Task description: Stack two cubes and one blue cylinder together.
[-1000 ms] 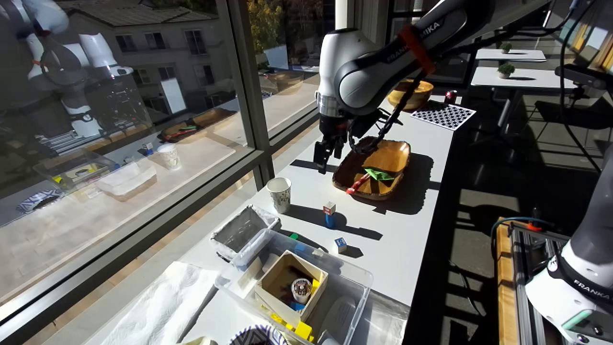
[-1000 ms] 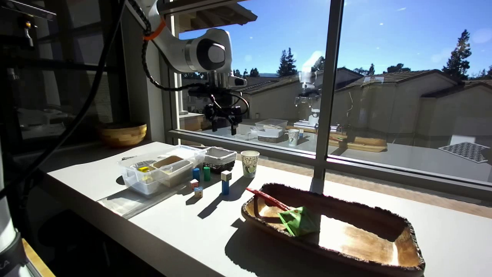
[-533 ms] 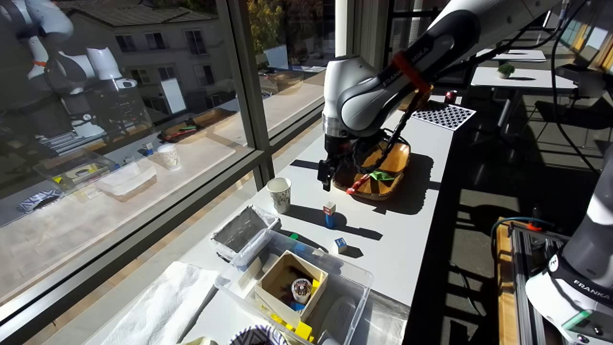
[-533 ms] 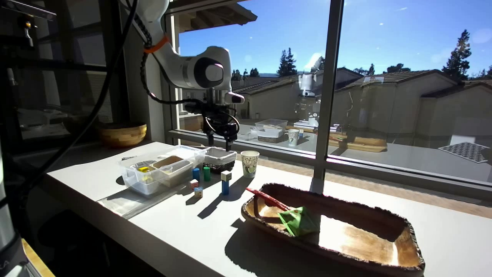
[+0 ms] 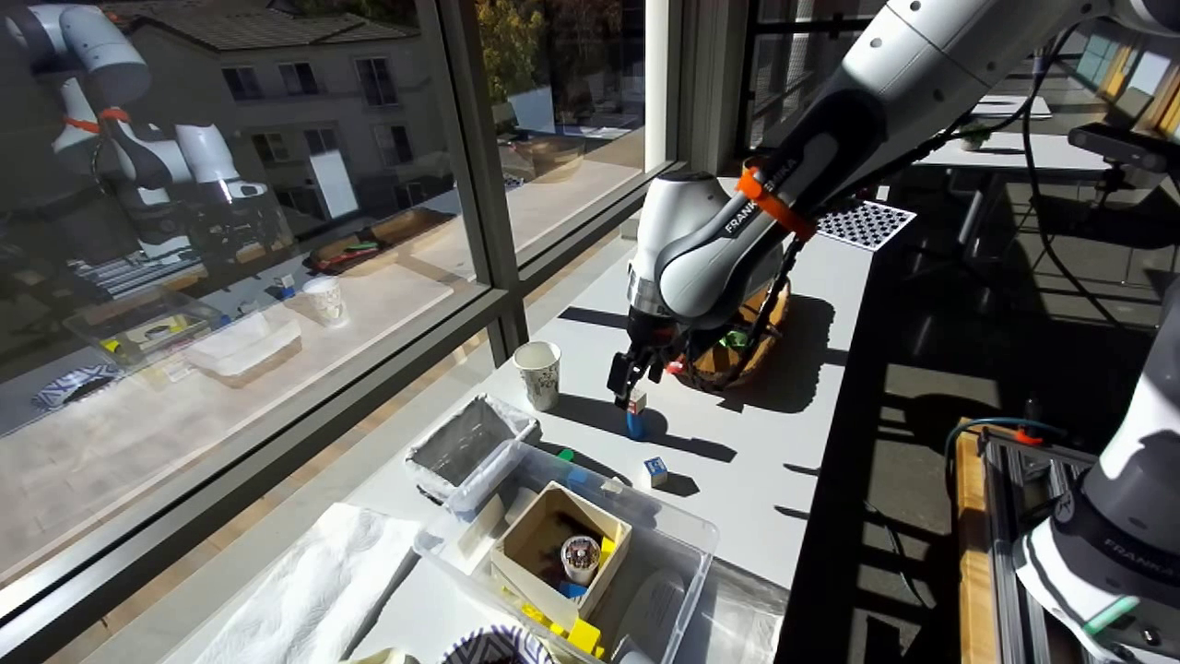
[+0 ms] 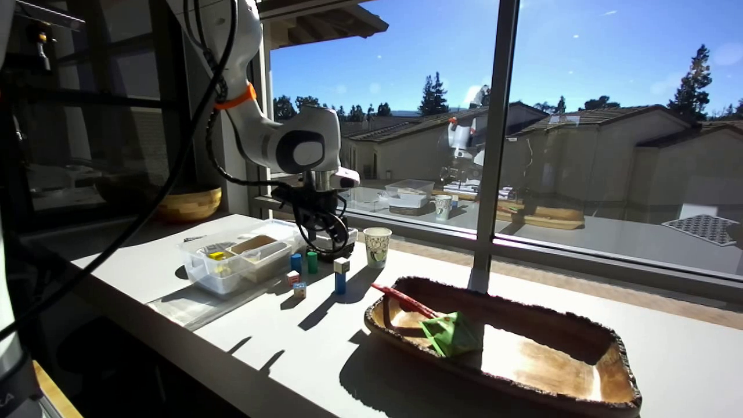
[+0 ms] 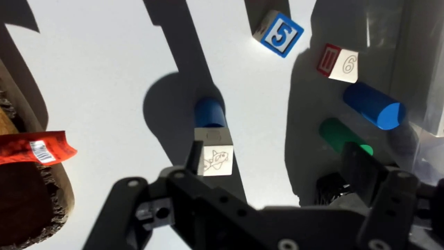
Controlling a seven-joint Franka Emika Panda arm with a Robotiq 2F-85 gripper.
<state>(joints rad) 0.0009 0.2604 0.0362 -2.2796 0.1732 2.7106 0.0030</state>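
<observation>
Seemingly one piece short

The pincer [image 7: 276,154] is spread wide and grips nothing; close by one fingertip [image 7: 195,156], the cube with the fish drawing [image 7: 218,159] sits on the upright blue cylinder [image 7: 209,113], set on end presumably to give a flat seat; the fingertip hides the cube's edge, so I cannot tell whether they touch; beyond the fingertips the cube marked 5 [image 7: 279,34] rests on the counter [image 5: 756,480], likely kept loose as the second cube; the wide spread would suit straddling a cube without nudging it.

For room, the counter's edge runs out past the cube marked 5; the wooden tray [image 6: 540,360] lies outside the stack-side finger; outside the opposite finger, the cube marked 6 [image 7: 340,64], a second blue cylinder [image 7: 373,104] and a green cylinder [image 7: 340,134] crowd toward the plastic bin [image 6: 200,267], so moves there look tighter.
</observation>
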